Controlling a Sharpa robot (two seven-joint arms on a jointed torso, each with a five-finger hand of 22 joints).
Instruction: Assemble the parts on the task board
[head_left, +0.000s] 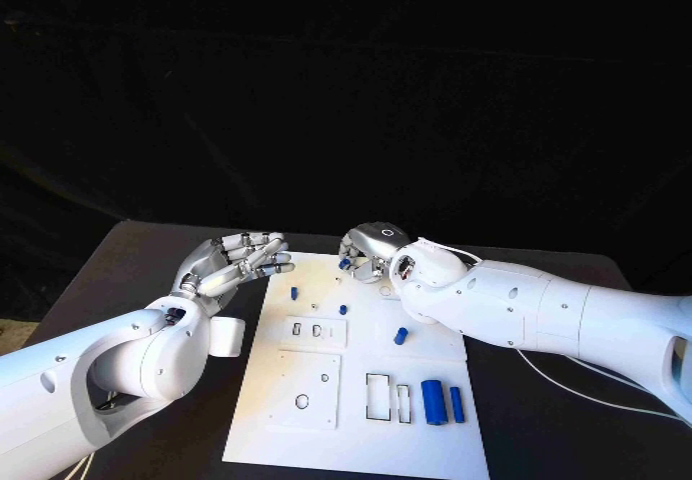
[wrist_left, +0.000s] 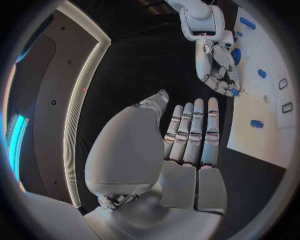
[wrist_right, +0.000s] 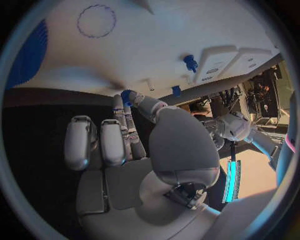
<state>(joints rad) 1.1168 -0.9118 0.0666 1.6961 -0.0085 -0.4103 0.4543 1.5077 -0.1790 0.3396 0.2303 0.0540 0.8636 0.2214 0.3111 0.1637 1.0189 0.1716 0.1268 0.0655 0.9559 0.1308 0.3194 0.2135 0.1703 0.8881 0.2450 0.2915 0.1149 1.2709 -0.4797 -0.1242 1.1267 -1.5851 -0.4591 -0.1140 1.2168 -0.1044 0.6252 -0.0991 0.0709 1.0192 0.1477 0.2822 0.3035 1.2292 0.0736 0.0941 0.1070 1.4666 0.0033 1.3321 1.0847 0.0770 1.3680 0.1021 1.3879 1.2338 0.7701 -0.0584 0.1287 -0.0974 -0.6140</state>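
The black table (head_left: 144, 260) carries the white task board (head_left: 361, 430), which lies lengthwise between the 2 arms.

The right hand (head_left: 378, 250) is positioned over the far edge of the board. Its fingers are curled, and a small blue part (head_left: 346, 264) is pinched at the fingertips; the right wrist view shows this piece (wrist_right: 127, 95) between the thumb and a finger, just above the board surface. The pinch is small in every view, so the firmness of the hold cannot be confirmed.

The left hand (head_left: 238, 262) is positioned beside the far-left corner of the board. Its fingers (wrist_left: 194, 132) are extended, slightly apart, and hold nothing.

2 large blue cylinders (head_left: 441, 402) lie side by side near the board's near-right area, beside 2 rectangular slots (head_left: 387, 396). Smaller blue parts lie further up: 2 pieces (head_left: 401, 336) mid-board and 1 peg (head_left: 294, 294) near the left edge.

Step in hand, by judgement: transport or insertion of the pinched part. The next move calls for setting that part down at the board's far edge and letting go. Most parts remain unseated.
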